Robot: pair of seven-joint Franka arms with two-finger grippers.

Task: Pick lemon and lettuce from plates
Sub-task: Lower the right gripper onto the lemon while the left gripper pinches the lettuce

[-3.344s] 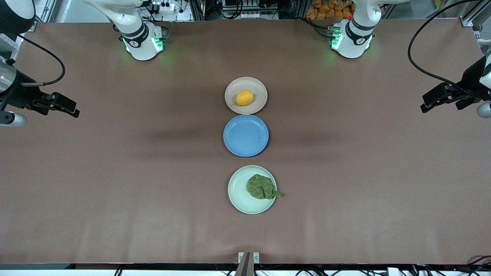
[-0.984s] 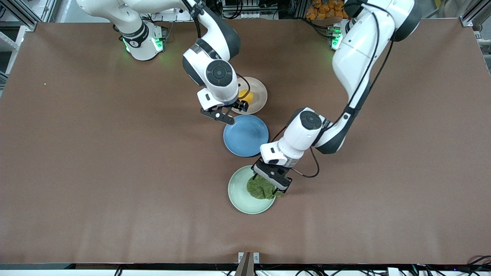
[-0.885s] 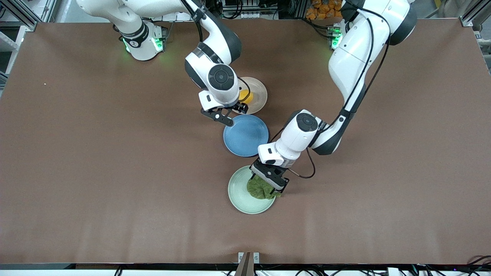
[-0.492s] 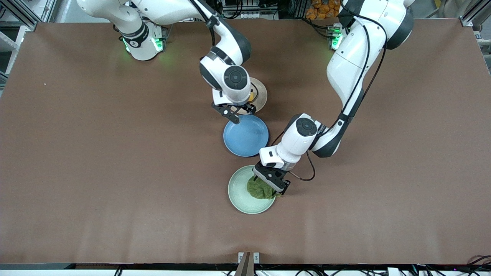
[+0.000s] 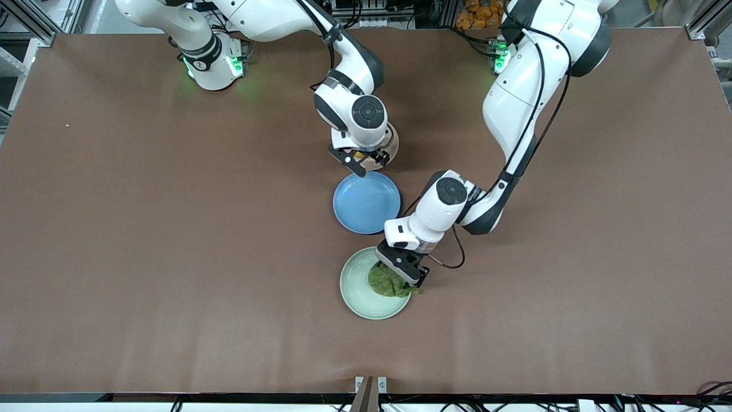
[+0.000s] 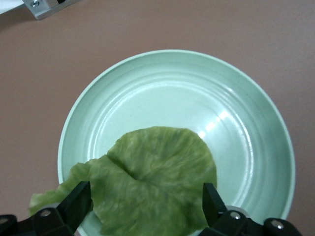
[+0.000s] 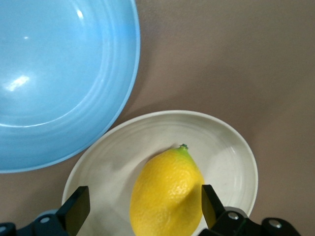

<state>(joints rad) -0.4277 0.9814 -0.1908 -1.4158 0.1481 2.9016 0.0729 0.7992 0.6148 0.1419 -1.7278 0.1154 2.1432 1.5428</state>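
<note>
Taking the blue plate (image 5: 366, 202) as the marker, the beige-pink plate (image 5: 391, 150) is sitting just farther from the front camera than it, and the mint plate (image 5: 357, 289) just nearer.

The right gripper (image 5: 366, 161) is hanging over the beige-pink plate with its fingers (image 7: 75, 208) spread wide and holding nothing. The lemon (image 7: 167, 193) is lying in that plate directly between them, its long axis running along the gap rather than across it, so closing should catch its narrow width.

The left gripper (image 5: 402, 269) is hanging low over the mint plate, likewise spread and empty. The lettuce (image 6: 150, 181) is lying flat between its fingers (image 6: 76, 204), toward the plate's edge at the left arm's end, one ragged tip overhanging the rim.

The blue plate is holding nothing.
</note>
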